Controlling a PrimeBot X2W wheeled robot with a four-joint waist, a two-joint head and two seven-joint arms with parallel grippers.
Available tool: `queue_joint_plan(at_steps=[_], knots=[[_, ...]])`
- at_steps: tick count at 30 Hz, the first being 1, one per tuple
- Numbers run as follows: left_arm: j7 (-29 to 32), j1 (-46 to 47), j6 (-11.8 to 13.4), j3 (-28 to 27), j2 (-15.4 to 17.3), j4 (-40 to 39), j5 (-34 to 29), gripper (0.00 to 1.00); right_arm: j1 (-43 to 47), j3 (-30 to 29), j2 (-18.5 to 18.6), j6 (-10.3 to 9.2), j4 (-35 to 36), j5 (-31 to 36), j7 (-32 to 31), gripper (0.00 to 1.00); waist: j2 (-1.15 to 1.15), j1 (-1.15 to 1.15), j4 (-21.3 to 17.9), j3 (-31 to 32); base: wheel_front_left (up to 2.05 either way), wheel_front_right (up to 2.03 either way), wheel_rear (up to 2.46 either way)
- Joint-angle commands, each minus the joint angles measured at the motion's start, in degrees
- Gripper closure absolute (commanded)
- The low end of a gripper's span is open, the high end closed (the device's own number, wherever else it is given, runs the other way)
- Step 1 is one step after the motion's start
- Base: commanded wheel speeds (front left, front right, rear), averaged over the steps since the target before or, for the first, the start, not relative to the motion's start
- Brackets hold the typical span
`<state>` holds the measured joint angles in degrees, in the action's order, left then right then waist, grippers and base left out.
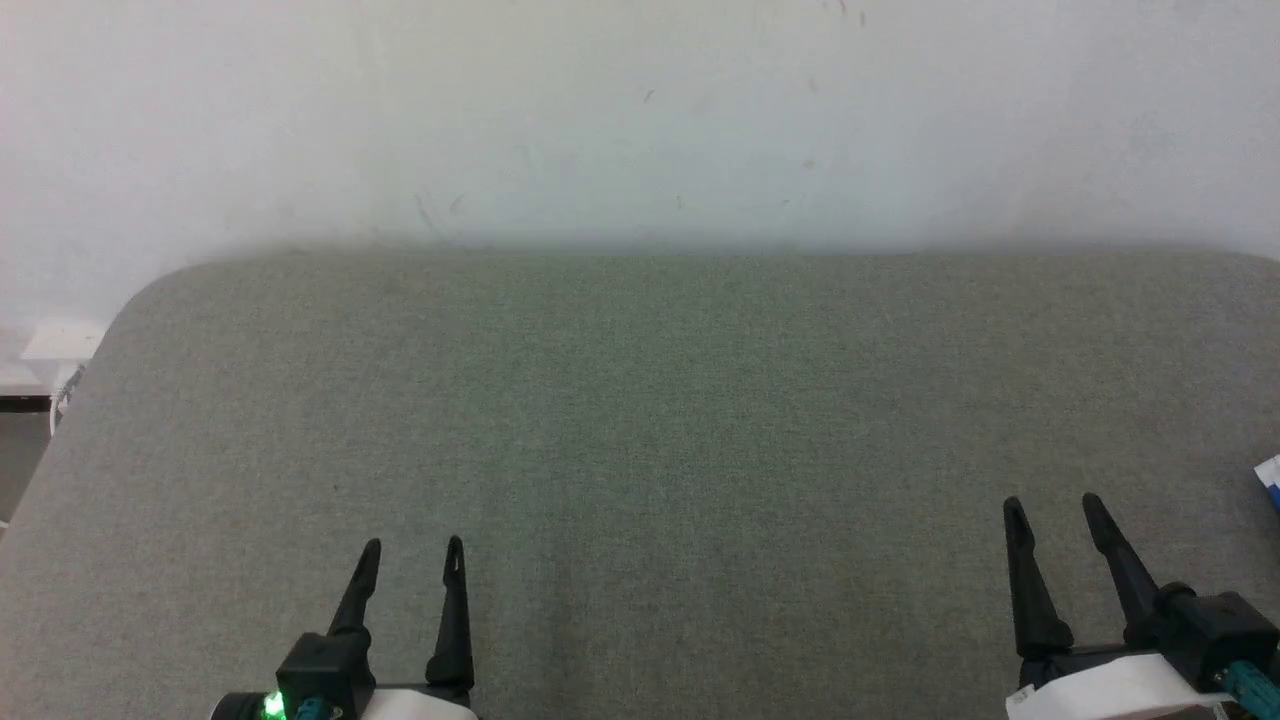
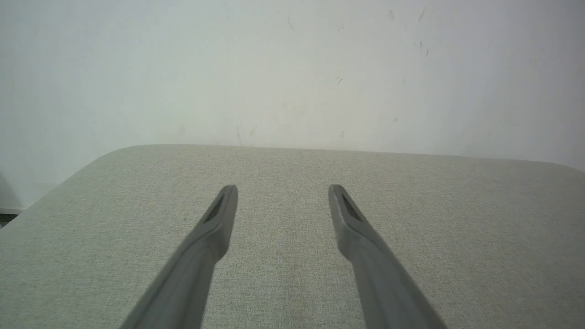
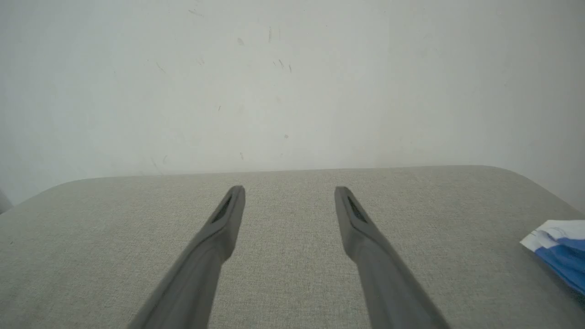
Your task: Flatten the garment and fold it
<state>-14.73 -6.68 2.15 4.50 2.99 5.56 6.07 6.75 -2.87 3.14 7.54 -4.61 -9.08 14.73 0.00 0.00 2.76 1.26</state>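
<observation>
Garment (image 3: pixel 562 256) corner at far right, axis untellable; left tool (image 1: pixel 412 545), right tool (image 1: pixel 1052 502) spread, empty.

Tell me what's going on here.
Nothing is being handled now. The left claw and the right claw both stand open and empty over the grey fabric-covered surface, fingers pointing toward the white wall. A blue and white corner of the garment lies at the surface's right edge, beyond the right claw. Flattening and folding are over.
</observation>
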Motion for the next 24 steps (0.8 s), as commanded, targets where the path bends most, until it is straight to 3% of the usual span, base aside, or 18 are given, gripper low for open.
queue_joint_plan(at_steps=[1,2,3,24], knots=[[-0.27,0.5,0.37,0.23,-0.11,0.13,0.17,0.0,0.12,0.14,-0.25,-0.05,0.21,-0.3,0.27,0.0,0.0,0.0,-0.01,0.02,0.0,0.0,0.0],[-0.27,0.55,0.31,0.29,-0.11,0.04,0.33,0.0,0.11,0.14,-0.25,-0.05,0.21,-0.35,0.27,0.0,0.0,0.0,-0.01,0.02,0.0,0.0,0.0],[0.0,0.01,-0.01,0.21,0.0,-0.12,0.26,1.0,0.0,0.0,0.0,0.0,0.0,-0.08,0.0,1.0,0.0,0.0,-0.01,0.01,0.0,0.0,0.0],[2.02,0.87,-0.3,-0.42,-0.01,-0.9,-0.43,1.0,-0.89,0.3,0.01,-0.01,0.57,1.13,-2.0,1.0,0.0,0.0,-0.37,-0.17,0.0,0.0,0.0]])
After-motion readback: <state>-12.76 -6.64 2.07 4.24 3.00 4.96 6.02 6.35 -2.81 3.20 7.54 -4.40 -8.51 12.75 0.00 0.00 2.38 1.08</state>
